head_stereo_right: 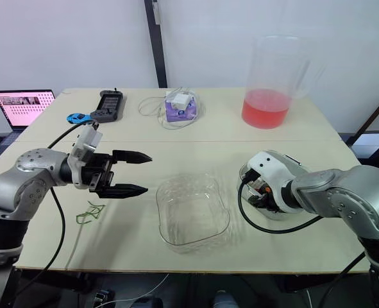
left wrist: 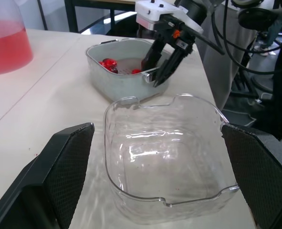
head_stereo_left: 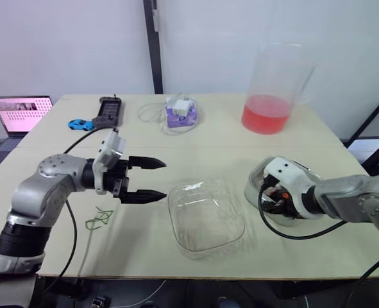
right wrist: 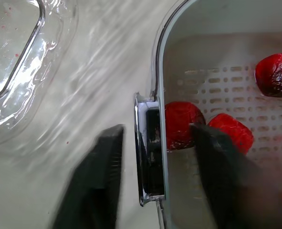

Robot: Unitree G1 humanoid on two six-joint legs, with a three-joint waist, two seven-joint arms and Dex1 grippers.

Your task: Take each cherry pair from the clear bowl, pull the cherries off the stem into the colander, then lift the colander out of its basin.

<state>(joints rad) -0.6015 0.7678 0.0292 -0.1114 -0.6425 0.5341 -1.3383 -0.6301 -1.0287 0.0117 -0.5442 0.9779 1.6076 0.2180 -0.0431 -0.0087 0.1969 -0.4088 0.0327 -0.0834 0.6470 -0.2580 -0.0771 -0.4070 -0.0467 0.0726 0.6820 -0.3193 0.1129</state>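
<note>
On the table (head_stereo_left: 221,138) the clear bowl (head_stereo_left: 205,218) lies empty, so we judge the pulling done and the lift in hand. Beside it the colander (right wrist: 212,76) sits in its basin (left wrist: 121,86), cherries (right wrist: 181,126) on its perforated floor. The left gripper (head_stereo_left: 164,179) hangs spread and empty, left of the bowl. The right gripper (right wrist: 156,176) is parted astride the chrome rim handle (right wrist: 148,148), not clamped. Next, we reckon, a squeeze and a level rise. From the head, the wrist covers that straddle; the right wrist view lays it bare.
</note>
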